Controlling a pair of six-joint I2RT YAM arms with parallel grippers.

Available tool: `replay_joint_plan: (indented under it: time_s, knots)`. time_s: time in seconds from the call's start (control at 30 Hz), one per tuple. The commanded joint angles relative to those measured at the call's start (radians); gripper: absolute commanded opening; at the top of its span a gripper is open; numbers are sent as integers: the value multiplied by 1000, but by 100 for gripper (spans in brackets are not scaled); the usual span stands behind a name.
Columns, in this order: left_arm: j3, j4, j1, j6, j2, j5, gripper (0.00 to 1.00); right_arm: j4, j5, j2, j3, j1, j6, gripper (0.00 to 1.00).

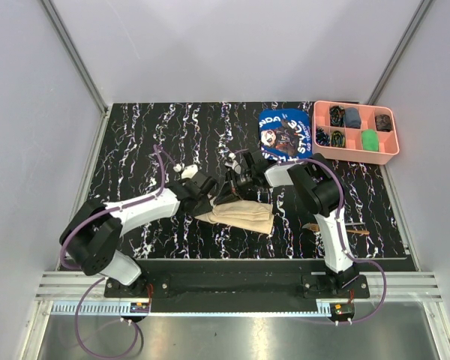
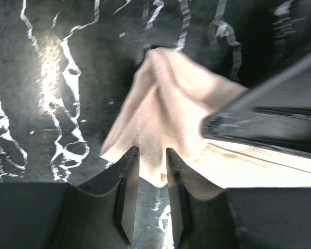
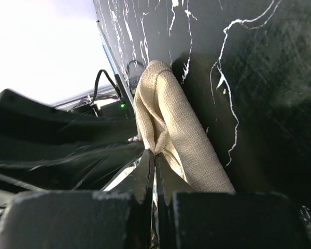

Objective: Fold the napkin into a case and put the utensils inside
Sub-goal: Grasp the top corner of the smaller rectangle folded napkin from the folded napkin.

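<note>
By the right end effector (image 3: 155,155), its jaws pressed together, a fold of the napkin (image 3: 171,119) is being pinched and drawn up into a ridge above the counter (image 3: 259,78). The left end effector (image 2: 150,153) is being shown with its jaws a narrow gap apart. The napkin's edge is lying right at their mouth, and whether any cloth is being gripped there cannot be told. From both end effectors the napkin is being spread toward the near edge of the counter, its long axis running left to right between the arms. Its far left corner is being met by the left end effector, and its far edge near that corner by the right one. The coming fold is being judged to turn on that raised far edge, which is nearer the right arm.
</note>
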Motion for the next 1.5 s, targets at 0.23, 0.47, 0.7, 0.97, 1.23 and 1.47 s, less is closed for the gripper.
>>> replay_joint_plan:
  time_s: [0.23,0.47,0.7,0.97,1.23,1.47]
  knots:
    - [142,-118,-18,-1,130,-67,26,-23,3,-55,26,16,-39,0]
    - [127,-89,-21,19,58,-101,0,-66,10,-46,52,45,-62,0]
    - [56,-1,-23,26,-11,-115,0,-173,34,-29,115,99,-74,0]
    - [58,46,-13,28,15,-98,0,-189,36,50,160,137,-52,1]
    - [-5,125,-12,6,-25,-110,0,-294,65,97,235,163,-94,3]
    - [33,91,31,26,62,-29,0,-351,63,105,258,163,-141,9]
